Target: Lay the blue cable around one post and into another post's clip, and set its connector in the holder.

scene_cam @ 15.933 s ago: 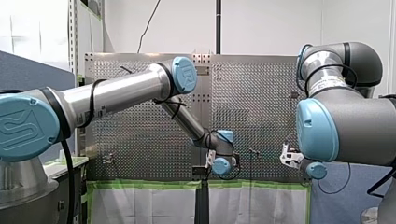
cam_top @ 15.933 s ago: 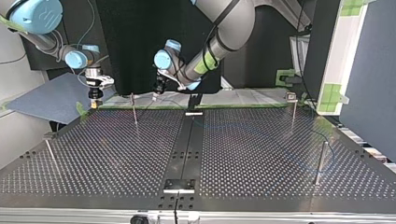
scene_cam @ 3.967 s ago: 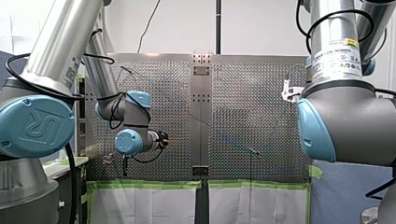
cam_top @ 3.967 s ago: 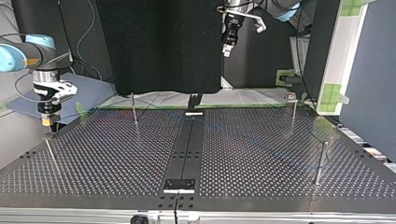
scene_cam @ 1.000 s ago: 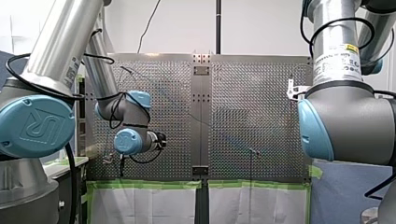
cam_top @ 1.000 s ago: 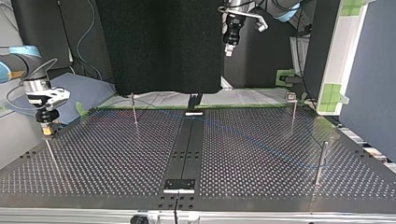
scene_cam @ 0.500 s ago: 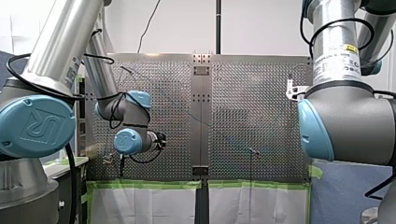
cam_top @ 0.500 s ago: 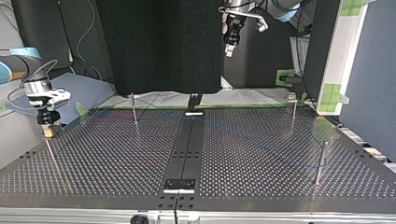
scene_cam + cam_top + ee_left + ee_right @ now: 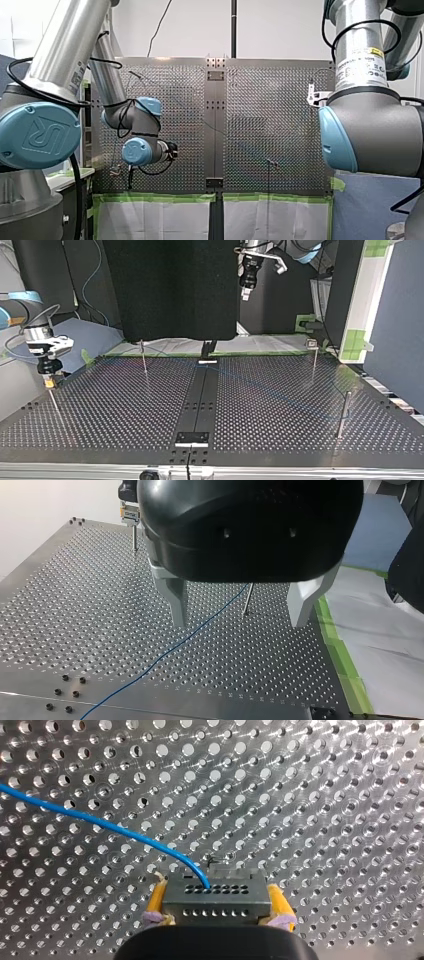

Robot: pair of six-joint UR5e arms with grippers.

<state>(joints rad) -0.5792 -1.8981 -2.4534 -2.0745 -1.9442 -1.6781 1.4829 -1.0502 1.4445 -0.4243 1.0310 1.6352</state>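
Squarely, right jaws' yellow pads (image 9: 156, 899) clamp the boxy, perforated connector (image 9: 216, 896); left jaws gape above the blue cable (image 9: 185, 636).

A perforated metal table (image 9: 125, 410) fills the top view, split down its middle by a dark flat strip (image 9: 200, 395) running from the near edge to the far edge. Green tape (image 9: 270, 354) lines the far edge, with pale sheeting (image 9: 260, 344) spread just beyond it. A black curtain (image 9: 170, 290) hangs behind the far edge, left of centre. At the view's left a blue-grey mat (image 9: 85, 337) lies beside the table. At its right stands a white upright panel (image 9: 370, 295) with green patches, a dark blue partition (image 9: 400, 340) next to it. In the front view a black pole (image 9: 233, 27) rises against a white wall (image 9: 280, 30).
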